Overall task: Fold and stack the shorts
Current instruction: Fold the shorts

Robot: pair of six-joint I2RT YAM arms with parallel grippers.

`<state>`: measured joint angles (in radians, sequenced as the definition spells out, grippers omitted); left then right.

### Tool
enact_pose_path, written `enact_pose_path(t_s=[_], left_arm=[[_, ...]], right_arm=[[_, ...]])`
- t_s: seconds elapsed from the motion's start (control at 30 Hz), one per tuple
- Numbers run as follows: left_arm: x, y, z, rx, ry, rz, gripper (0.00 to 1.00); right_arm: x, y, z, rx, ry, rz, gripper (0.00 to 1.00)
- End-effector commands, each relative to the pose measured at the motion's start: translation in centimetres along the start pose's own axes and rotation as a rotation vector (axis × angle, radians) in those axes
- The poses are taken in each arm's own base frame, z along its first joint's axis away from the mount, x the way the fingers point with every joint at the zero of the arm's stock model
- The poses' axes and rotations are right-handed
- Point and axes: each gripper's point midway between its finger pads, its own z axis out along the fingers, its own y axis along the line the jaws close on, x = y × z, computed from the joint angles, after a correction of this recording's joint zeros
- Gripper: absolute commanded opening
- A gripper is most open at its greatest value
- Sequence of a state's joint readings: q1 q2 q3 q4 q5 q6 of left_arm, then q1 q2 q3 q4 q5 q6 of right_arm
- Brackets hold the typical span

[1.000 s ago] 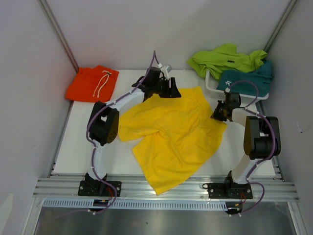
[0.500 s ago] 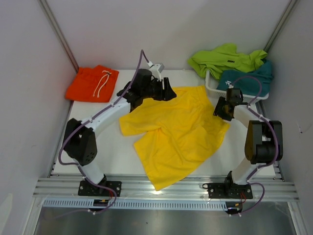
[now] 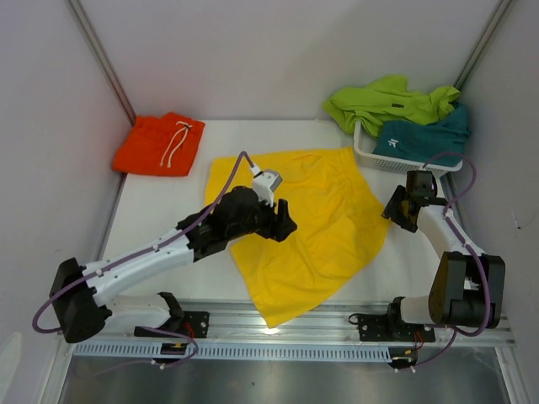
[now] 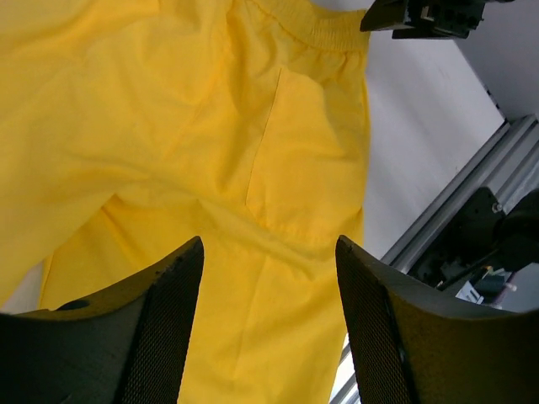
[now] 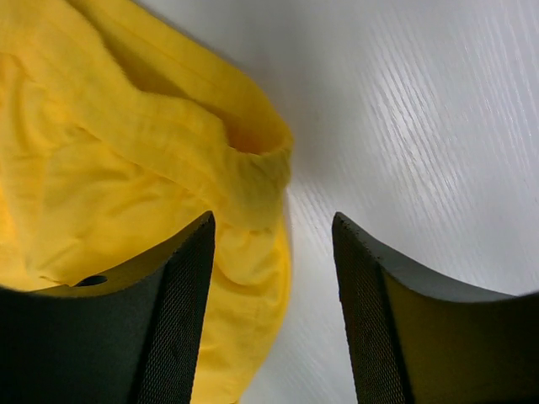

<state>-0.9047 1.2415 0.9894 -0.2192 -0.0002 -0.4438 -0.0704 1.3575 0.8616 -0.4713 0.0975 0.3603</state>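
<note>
Top external: just released the yellow shorts (image 3: 324, 210) with the right gripper (image 3: 391, 210), fingers spread, pinching nothing; left gripper (image 3: 286, 225) likewise spread, above the cloth. Now lying flatter at the centre of the table (image 3: 168, 219), ready for folding. Teal shorts (image 3: 421, 139) inside basket (image 3: 366, 150) at 2 o'clock, lime green shorts (image 3: 379, 101) draped over its far rim; orange shorts (image 3: 156, 147) folded at 10 o'clock.

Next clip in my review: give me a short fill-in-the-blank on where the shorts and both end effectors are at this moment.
The spread-out shorts on the table are ____ in colour. The folded orange shorts lie at the table's far ____ corner. The white basket holds ____ shorts, with lime green shorts draped over its far edge. The left end effector and right end effector both stand ____, holding nothing.
Missing words: yellow; left; teal; open.
</note>
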Motion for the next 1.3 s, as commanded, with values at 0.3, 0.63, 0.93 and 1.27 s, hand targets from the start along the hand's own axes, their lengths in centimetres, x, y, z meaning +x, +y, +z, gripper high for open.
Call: enact_pose_path(t_s=[0.3, 0.63, 0.93, 1.27], left_arm=[[8.6, 0.0, -4.3, -0.058, 0.073, 0.077, 0.67], [16.2, -2.5, -5.1, -0.005, 0.253, 0.224, 0.68], [21.9, -5.2, -7.0, 0.012, 0.412, 0.396, 0.75], [24.8, -4.5, -5.5, -0.068, 0.476, 0.492, 0.75]], right_arm=[[1.2, 0.1, 2.0, -0.043, 0.034, 0.097, 0.59], [2.0, -0.3, 3.3, -0.058, 0.064, 0.14, 0.0], [1.4, -0.7, 2.3, -0.047, 0.047, 0.138, 0.0], [1.5, -0.5, 2.3, -0.057, 0.048, 0.134, 0.0]])
